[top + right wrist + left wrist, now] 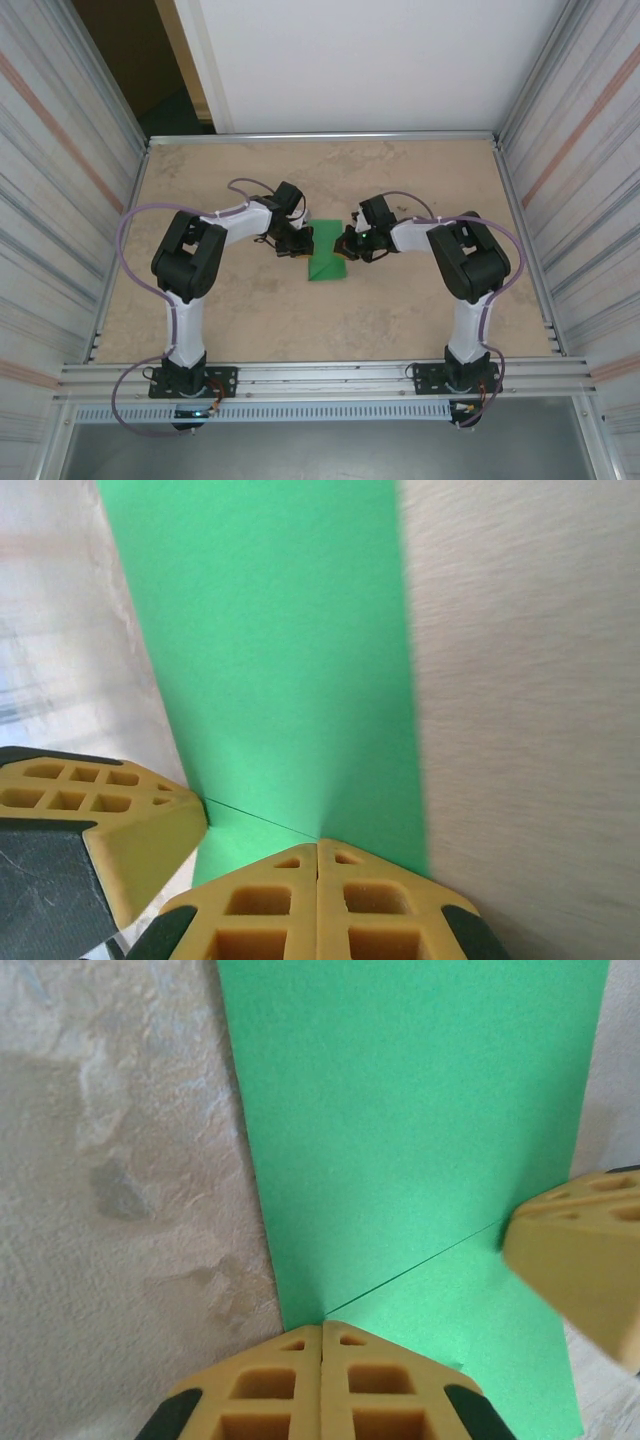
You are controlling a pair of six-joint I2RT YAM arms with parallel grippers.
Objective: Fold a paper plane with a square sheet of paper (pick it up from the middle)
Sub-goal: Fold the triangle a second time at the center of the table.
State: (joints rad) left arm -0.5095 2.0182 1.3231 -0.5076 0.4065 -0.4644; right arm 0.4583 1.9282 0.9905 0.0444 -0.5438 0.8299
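The square sheet of paper (pixel 326 262) is bright green and lies folded at the table's middle, narrower than a square. A diagonal crease crosses the paper (pixel 420 1140) near its lower end. My left gripper (pixel 303 249) is shut, its closed tips (pixel 322 1328) resting at the paper's left edge where the crease starts. My right gripper (pixel 347 249) is shut too, its tips (pixel 318 844) at the other end of the crease on the paper (pixel 280 650). Nothing shows between either pair of jaws. Each gripper's yellow fingers (pixel 580 1260) (pixel 100 825) appear in the other's wrist view.
The beige stone-patterned table (pixel 420 180) is bounded by metal rails and corrugated side walls (pixel 60 200). Both arms bend inward, elbows out to left and right. A white back wall (pixel 380 60) stands behind the table.
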